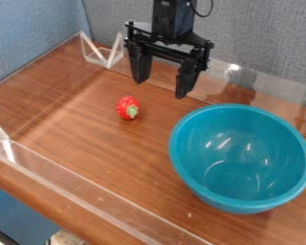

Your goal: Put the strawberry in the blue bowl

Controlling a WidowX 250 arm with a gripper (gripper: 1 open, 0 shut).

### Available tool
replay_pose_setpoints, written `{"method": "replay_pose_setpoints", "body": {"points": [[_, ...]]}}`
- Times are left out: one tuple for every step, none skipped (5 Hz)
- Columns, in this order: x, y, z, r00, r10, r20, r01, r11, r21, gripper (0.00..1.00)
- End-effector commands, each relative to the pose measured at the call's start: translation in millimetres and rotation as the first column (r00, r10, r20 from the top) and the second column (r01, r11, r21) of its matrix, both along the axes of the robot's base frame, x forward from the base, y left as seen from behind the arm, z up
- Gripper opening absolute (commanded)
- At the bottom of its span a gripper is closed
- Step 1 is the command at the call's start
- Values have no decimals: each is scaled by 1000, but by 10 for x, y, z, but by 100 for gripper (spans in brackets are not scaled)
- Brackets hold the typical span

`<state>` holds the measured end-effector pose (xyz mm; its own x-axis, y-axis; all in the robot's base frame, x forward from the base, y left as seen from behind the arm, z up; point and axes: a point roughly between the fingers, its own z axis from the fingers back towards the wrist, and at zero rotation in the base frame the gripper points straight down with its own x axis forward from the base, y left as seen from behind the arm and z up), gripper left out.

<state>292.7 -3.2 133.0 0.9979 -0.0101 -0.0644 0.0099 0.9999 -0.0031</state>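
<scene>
I can read no brand, label or writing on anything from my camera.

My tool hangs at the far middle of the scene, black, pointing straight down at the table. Its two fingers stand wide apart, with clear air between them. It holds nothing and touches nothing that I can see; the fingertips sit above the wood.

The strawberry, small and red with a bit of green on its right side, lies on the brown wooden table. It is nearer to me than the tool and a little to the left of it, apart from both fingers.

The blue bowl sits upright at the near right of the table, large, round, glossy and teal. Its inside shows only smooth sides with light reflections. The strawberry lies well to the left of the bowl's rim, outside it.

A low clear plastic wall runs around the table's edge, seen along the near left side and at the far left corner. Behind the table is a grey-blue fabric panel.
</scene>
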Motion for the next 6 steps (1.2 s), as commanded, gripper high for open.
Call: {"method": "replay_pose_setpoints", "body": {"points": [[160, 241, -73, 999, 41, -2, -41, 999, 11, 100], [320, 582, -243, 996, 91, -22, -90, 995, 32, 100], [365, 808, -435, 993, 116, -27, -115, 992, 55, 100], [351, 807, -566, 993, 112, -38, -109, 992, 67, 100], [346, 781, -644, 994, 103, -40, -100, 993, 67, 100], [285, 822, -711, 995, 99, -34, -96, 993, 61, 100]]}}
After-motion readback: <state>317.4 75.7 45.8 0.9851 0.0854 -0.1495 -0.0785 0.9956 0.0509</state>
